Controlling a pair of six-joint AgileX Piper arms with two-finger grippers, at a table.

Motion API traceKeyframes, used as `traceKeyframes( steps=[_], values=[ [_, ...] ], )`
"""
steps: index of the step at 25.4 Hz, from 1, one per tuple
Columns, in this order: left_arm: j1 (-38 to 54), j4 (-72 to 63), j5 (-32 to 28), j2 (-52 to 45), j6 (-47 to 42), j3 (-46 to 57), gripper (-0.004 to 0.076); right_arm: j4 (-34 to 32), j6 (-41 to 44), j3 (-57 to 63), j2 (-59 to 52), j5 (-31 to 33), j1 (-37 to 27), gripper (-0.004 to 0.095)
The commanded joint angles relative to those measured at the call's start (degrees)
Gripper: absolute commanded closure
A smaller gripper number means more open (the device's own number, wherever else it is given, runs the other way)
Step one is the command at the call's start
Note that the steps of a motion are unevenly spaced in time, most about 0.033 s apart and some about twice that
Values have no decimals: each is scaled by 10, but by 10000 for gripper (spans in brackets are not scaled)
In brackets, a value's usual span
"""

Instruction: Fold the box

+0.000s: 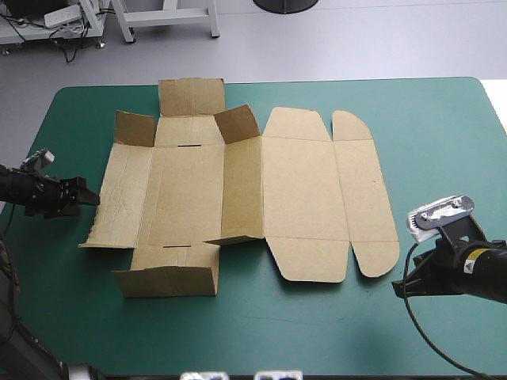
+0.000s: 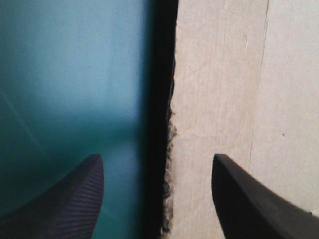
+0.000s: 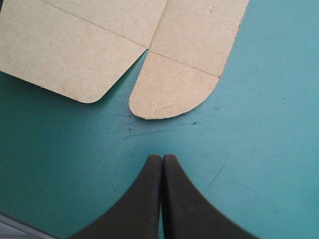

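Teal-green table (image 1: 444,103), pale grey floor (image 1: 356,39) beyond its far edge — white metal frame (image 1: 214,24)

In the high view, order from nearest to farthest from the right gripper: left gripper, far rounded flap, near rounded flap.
1. Near rounded flap, ahead of the right gripper.
2. Far rounded flap, farther back.
3. Left gripper, across the box, leftmost.

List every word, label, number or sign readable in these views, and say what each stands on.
No text can be read.
The box: plain brown board, no print in any view.
The teal-green cover: no lettering.
A yellow sticker on the right arm: too small to read.
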Motion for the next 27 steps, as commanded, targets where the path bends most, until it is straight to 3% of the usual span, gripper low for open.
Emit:
traceKeyframes(
  steps=[1,21,23,27],
  values=[
    [1,-56,54,-9,12,-16,268,3,-5,-19,0,-15,0,928],
    [-81,-118,54,-1,63,76,279,8,-1,-19,0,-16,0,928],
    [-94,-116,54,-1,63,76,332,8,-1,-19,0,-18,0,928],
    [-103,-93,19,-1,57,76,525,17,-1,-19,0,-18,0,928]
  ],
)
